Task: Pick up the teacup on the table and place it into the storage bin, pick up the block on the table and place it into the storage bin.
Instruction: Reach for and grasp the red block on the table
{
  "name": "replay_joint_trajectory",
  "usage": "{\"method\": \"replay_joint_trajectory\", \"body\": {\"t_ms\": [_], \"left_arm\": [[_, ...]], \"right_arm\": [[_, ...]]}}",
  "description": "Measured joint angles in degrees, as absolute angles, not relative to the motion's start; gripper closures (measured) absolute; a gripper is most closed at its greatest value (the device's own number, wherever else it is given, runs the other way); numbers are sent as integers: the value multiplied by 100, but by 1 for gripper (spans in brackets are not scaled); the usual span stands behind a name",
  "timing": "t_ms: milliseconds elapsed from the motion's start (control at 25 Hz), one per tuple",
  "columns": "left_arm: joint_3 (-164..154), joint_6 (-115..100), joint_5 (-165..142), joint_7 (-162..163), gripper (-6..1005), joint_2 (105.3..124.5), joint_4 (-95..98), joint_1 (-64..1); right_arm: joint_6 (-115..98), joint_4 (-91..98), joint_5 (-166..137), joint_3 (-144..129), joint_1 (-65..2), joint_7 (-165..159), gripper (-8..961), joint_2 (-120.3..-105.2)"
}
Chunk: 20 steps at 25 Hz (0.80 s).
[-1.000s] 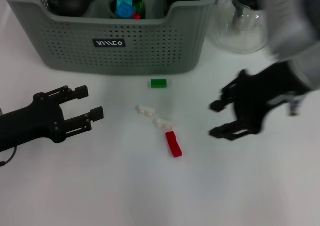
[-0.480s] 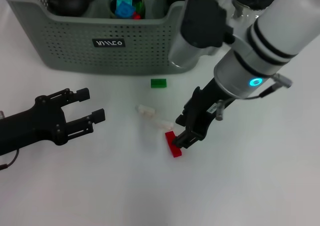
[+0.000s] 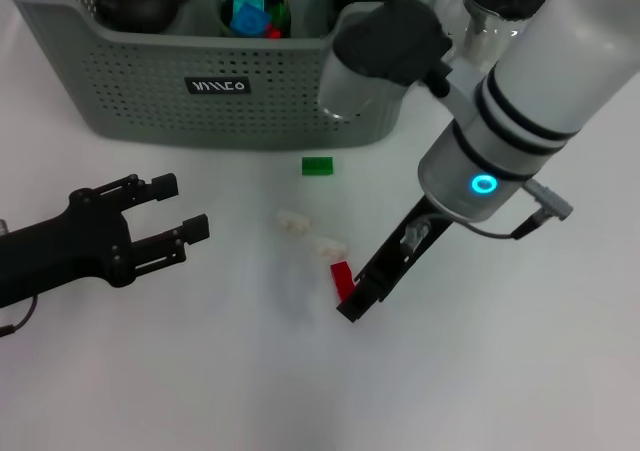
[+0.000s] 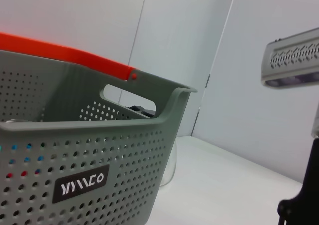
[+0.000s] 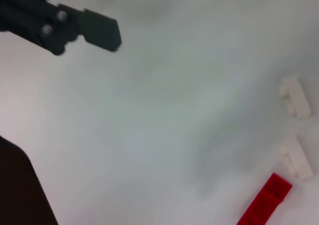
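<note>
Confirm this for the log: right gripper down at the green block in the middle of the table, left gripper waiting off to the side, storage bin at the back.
One detail is wrong. The right gripper is down at the red block, not the green block, which lies untouched nearer the storage bin. The head view shows it. The left gripper does wait at the side, and the bin is at the back.

blocks (image 3: 342,279) before storage bin (image 3: 240,91)

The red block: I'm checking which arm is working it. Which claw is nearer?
Right. The right claw is down at the red block, right beside its end. The left claw hangs open well off to the block's left.
</note>
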State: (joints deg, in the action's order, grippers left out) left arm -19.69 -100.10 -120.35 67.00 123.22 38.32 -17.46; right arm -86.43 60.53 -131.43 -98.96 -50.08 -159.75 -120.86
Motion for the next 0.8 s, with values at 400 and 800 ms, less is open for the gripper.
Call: {"method": "replay_joint_trajectory", "body": {"t_ms": [400, 800], "left_arm": [[-1968, -9842, -12032, 6685, 275, 12322, 3773, -1740], [-1969, -9780, -12041, 6679, 275, 12322, 3721, -1755]], "right_arm": [[-8232, 5692, -12575, -10105, -5027, -15963, 404, -12082], [-7772, 4750, -11941, -10107, -5092, -15525, 404, -12094]]}}
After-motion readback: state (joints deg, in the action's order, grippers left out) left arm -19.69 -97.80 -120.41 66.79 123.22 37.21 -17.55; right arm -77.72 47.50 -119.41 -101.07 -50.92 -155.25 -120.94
